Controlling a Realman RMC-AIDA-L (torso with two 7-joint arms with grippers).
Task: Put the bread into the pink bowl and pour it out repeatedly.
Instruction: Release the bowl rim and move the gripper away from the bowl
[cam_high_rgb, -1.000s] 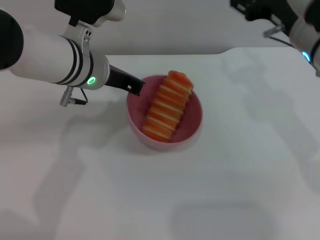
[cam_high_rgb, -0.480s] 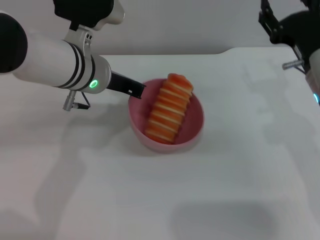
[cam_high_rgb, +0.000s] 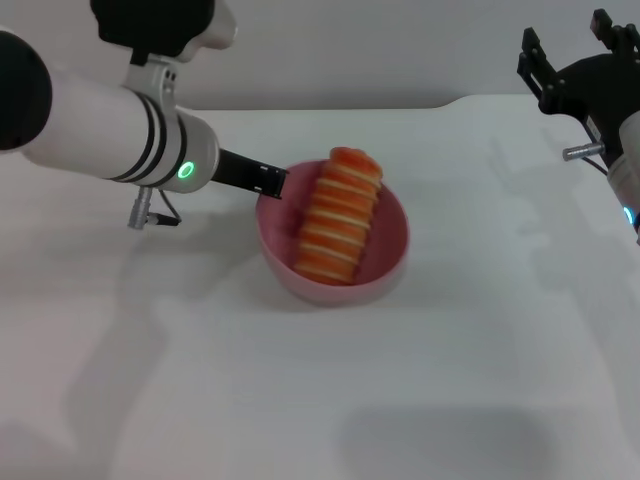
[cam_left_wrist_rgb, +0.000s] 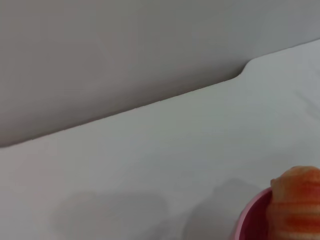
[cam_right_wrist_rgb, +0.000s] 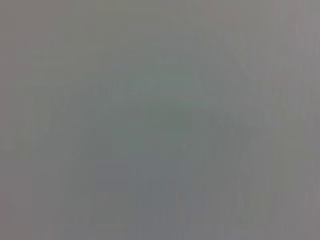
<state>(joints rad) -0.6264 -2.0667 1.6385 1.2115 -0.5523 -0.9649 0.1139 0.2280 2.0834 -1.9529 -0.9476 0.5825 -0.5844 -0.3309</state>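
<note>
The pink bowl (cam_high_rgb: 388, 252) stands on the white table a little left of centre in the head view. Inside it lies the bread (cam_high_rgb: 338, 215), orange-brown with cream stripes, slanted with its upper end resting over the far rim. My left gripper (cam_high_rgb: 270, 182) reaches in from the left and is shut on the bowl's left rim. The left wrist view catches only the bread's end (cam_left_wrist_rgb: 297, 200) and a bit of the bowl's rim (cam_left_wrist_rgb: 250, 220). My right gripper (cam_high_rgb: 568, 42) is raised at the far right, away from the bowl, its black fingers spread open and holding nothing.
The white table (cam_high_rgb: 400, 390) stretches wide in front of and to the right of the bowl. Its far edge (cam_high_rgb: 400, 106) runs along a grey wall, with a step near the right. The right wrist view shows only flat grey.
My right arm has swung down into view at the far right, its gripper now showing. The bowl with the bread has shifted slightly, held by my left gripper, which moved little.
</note>
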